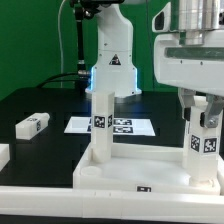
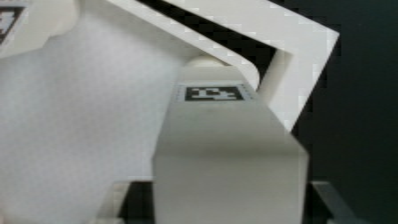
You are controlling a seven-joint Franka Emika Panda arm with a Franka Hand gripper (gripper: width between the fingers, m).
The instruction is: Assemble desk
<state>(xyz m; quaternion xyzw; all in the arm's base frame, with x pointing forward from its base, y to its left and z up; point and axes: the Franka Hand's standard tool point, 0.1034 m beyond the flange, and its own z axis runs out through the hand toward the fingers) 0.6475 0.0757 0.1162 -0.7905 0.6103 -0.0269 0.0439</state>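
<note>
Two square-section legs are seen standing upright on the desk top (image 1: 100, 185), a broad white plastic tray with a low raised rim and a smooth, matte floor. One, the corner leg (image 1: 101, 140), is set in the tray's far corner on the exterior view's left and carries a small black-and-white square tag halfway up its face. The other, the held leg (image 1: 202, 165), is planted at the opposite end of the desk top, on the exterior view's right, and is tagged in the same way.

The gripper (image 1: 203, 108) is lowered over the top of the held leg, and its jaws are closed narrowly on it, one against each flat side. In the wrist view the same leg (image 2: 222, 150) is shown as a long, pale, flat-faced block with a tag near its far end. It fills the space between the dark fingers (image 2: 324, 205), and angular white rim edges of the tray are visible beyond it.

A loose leg block (image 1: 32, 125), blunt-ended and white, is laid flat on the black table (image 1: 40, 100), well apart from the desk top towards the exterior view's left. The marker board (image 1: 130, 127), a thin flat sheet printed with black squares, lies just behind the desk top, between the two upright legs.
</note>
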